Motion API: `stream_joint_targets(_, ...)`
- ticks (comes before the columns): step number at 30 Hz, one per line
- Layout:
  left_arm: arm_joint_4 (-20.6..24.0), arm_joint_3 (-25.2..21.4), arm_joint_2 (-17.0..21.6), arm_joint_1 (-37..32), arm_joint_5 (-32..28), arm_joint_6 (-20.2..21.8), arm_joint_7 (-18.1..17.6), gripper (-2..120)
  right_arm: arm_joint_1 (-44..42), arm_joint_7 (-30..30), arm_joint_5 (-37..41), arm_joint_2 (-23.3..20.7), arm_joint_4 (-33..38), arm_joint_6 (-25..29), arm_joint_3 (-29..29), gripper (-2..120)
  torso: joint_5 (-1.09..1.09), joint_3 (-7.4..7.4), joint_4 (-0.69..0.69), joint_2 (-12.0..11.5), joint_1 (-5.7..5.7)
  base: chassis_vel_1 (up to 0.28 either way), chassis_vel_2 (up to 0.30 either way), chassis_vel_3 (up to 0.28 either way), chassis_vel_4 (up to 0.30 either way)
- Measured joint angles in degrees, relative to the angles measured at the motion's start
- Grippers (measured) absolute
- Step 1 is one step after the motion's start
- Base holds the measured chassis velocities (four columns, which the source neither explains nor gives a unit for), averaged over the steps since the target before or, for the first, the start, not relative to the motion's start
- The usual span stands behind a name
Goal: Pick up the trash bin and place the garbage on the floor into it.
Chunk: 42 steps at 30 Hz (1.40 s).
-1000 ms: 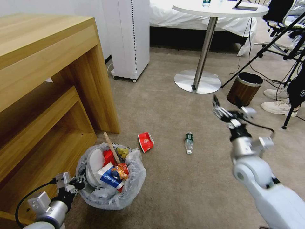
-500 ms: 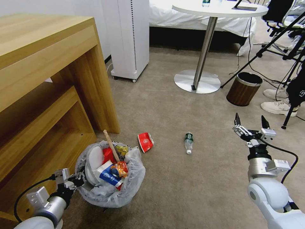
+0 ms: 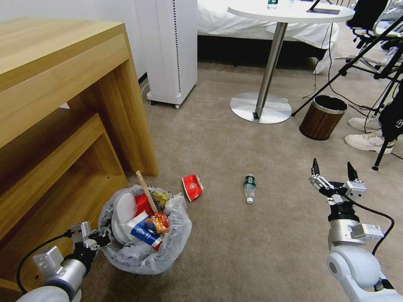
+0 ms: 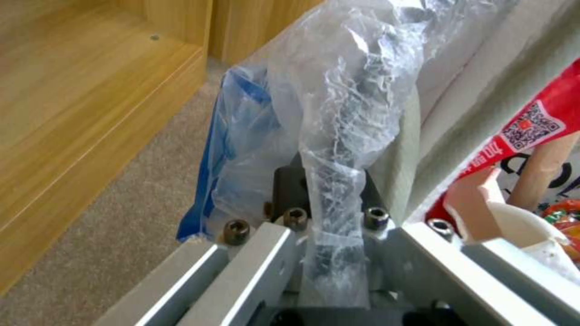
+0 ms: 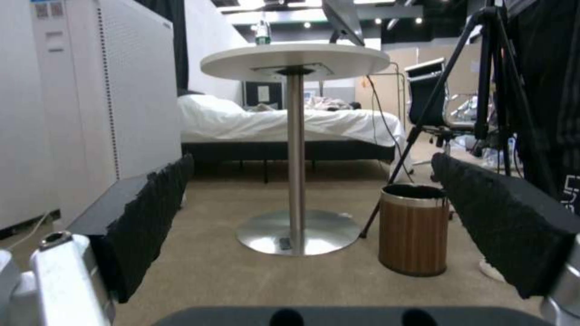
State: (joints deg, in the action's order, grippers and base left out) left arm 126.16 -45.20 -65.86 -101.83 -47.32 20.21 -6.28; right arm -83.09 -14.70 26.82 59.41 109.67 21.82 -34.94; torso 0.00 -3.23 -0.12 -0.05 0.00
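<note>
Trash bin (image 3: pixel 145 251): on the carpet at the foot of the wooden cabinet (image 3: pixel 58 126), nearly full; white slipper, wooden stick (image 3: pixel 147 193), blue-white carton and red wrappers show above the rim.
Bin handling: judged light but top-heavy with loose litter; the crinkly bag liner (image 4: pixel 344 113) is thin and slippery, so a hold should take in the stiff rim beneath the plastic, not the film alone.
Left gripper (image 3: pixel 97 239): at the bin's near rim; the left wrist view shows the thin bag liner alone running down between its fingers (image 4: pixel 290 190), which are pinched on it.
Paper cup (image 3: pixel 192 187): red-white, crushed, lying on its side just beyond the bin; soft, will flatten under a squeeze.
Bottle (image 3: pixel 249 188): clear, green-labelled, lying on the carpet between bin and right arm; light, smooth, apt to roll, best taken across its body.
Right gripper (image 3: pixel 333 174): raised above the carpet to the bottle's right, pointing towards the round table (image 5: pixel 295 61); fingers (image 5: pixel 501 226) spread wide, holding and touching nothing.
Wood-grain bin (image 3: pixel 322 116): beyond the right gripper, near the table's base.
</note>
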Motion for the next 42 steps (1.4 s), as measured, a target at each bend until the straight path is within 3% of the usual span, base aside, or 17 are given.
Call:
stream_joint_targets(18, 0.72, 0.06, 0.69, -1.06, -0.16, 0.51, 0.03, 0, 0.36, 0.18, -0.64, 0.08, -0.43, 0.22, 0.53, 100, 0.00, -0.01, 0.00, 0.00, 0.00, -0.048, 0.044, 0.049, -0.058)
stream_joint_targets(32, 1.80, -0.75, 5.83, -4.91, -1.67, 3.06, 2.99, 0, 0.59, 1.20, -0.64, -0.22, -1.84, 1.53, 0.80, 100, -0.01, -0.01, 0.00, 0.00, 0.00, -0.070, 0.060, 0.068, -0.070)
stream_joint_targets(42, 1.06, -0.86, 7.91, -5.20, -2.13, 3.32, 3.01, 0, 1.00, 1.55, -1.40, 0.52, -2.46, 1.89, 1.70, 100, 0.00, -0.01, 0.00, 0.00, 0.00, -0.091, 0.092, 0.093, -0.091)
